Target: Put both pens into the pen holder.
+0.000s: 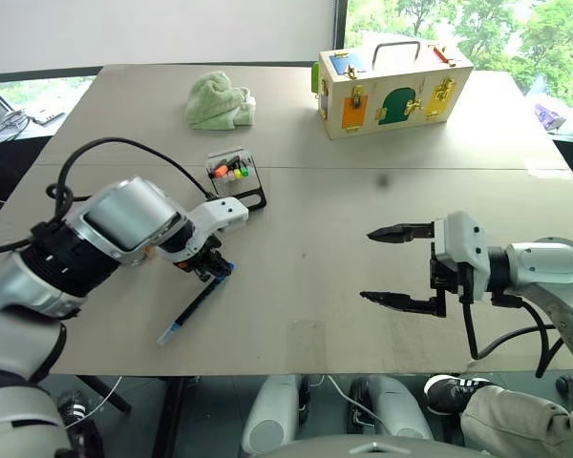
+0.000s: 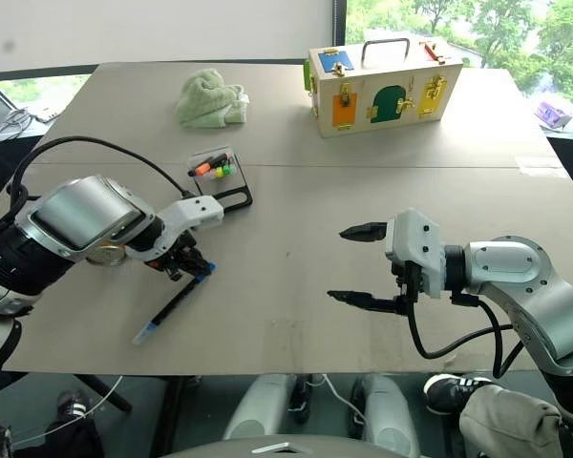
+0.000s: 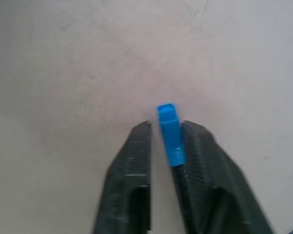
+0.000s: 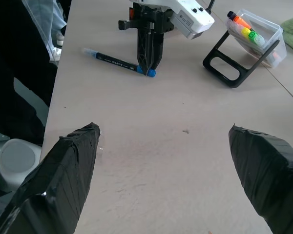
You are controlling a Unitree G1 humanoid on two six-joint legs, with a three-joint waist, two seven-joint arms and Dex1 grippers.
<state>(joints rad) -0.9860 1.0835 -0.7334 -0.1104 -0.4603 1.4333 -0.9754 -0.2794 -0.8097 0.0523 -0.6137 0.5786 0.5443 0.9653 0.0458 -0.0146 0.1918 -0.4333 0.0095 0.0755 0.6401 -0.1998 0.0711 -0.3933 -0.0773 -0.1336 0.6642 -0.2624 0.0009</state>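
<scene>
Our left hand (image 1: 213,270) is closing on the blue-capped pen (image 1: 193,307) on the table (image 1: 306,239); its wrist view reveals the blue cap (image 3: 169,134) between fingers. Our right hand (image 1: 393,266) gapes empty. The pen holder (image 1: 235,176) stands just beyond.

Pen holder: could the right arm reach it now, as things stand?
Probably yes: the open right gripper hangs over bare table, nothing between it and the pen holder; the left gripper, closing on the blue pen, sits nearer.

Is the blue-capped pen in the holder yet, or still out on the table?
Out. The blue-capped pen lies flat on the table, its capped end between the closing left gripper fingers, short of the pen holder.
</scene>
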